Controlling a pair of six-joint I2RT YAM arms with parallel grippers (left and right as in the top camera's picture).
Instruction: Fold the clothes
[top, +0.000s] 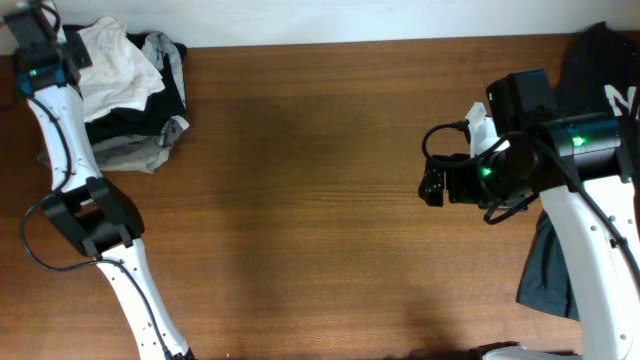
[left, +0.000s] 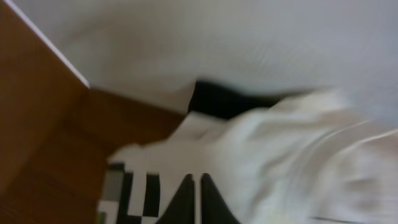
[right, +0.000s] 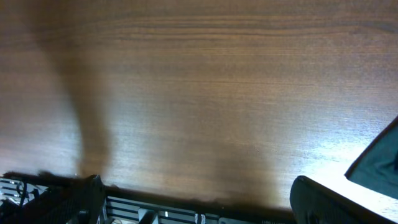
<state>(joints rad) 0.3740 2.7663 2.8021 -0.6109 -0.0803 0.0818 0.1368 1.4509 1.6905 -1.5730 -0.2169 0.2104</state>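
Although the left wrist view is smeared with blur, the left pincer (left: 197, 182) shows its two dark fingers (left: 185, 202) drawn together with only a thin sliver between them; whether any cloth is nipped in that sliver I cannot tell; the tips sit at the edge of the white T-shirt (left: 292, 149), which lies crumpled just to their right. Seen from overhead, the shirt is at the far left corner of the table (top: 300, 200), heaped on a pile of dark and grey clothes (top: 160, 115), with the left arm reaching over it. The right pincer (right: 196, 183) stands wide open, its fingers (right: 323, 202) far apart with only bare wood between them (it hovers over the table, well apart from the shirt); a dark cloth (right: 379, 162) shows at the right edge of its own view; overhead, a dark garment (top: 590, 60) lies beyond the right arm at the table's far right corner. A black-and-white chequered patch (left: 127, 193) sits just left of the left fingers; what it belongs to is too blurred to tell; white lettering (top: 622, 100) on the dark garment is cut off by the frame edge and cannot be read.
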